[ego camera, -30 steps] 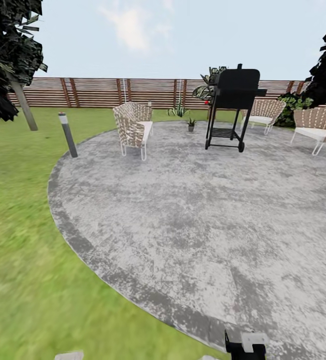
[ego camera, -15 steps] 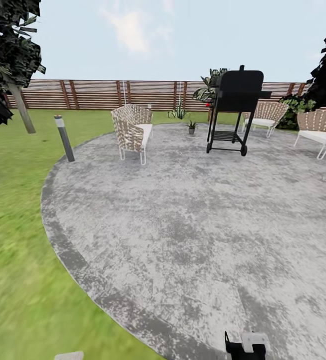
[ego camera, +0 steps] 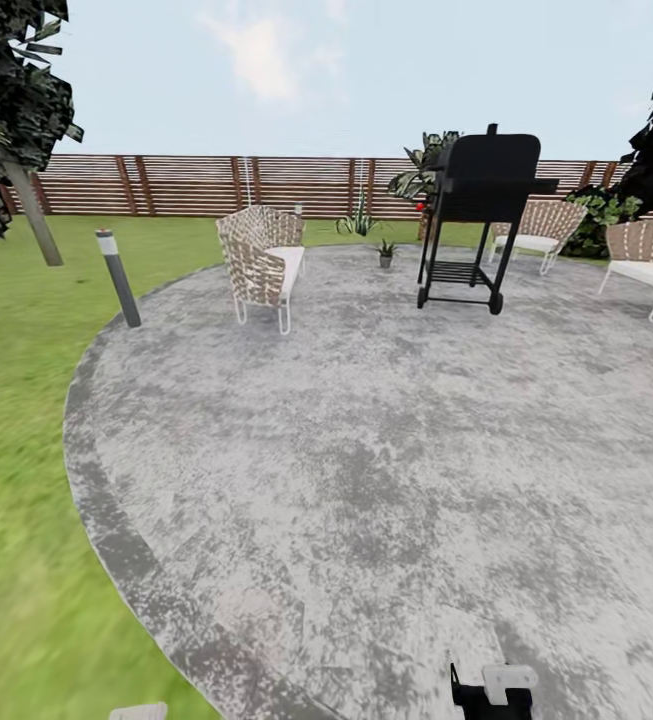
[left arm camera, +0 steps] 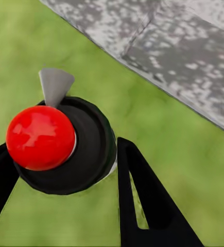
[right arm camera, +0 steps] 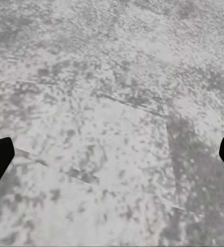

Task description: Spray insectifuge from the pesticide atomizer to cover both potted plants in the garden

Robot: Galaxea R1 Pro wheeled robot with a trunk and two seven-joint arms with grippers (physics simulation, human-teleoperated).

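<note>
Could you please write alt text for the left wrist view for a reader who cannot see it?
The left gripper holds a black atomizer with a red ball top and a grey nozzle between its black fingers. Below lie green grass and the edge of the grey patio.

No text, label, brand, number or sign can be read anywhere in these views.
</note>
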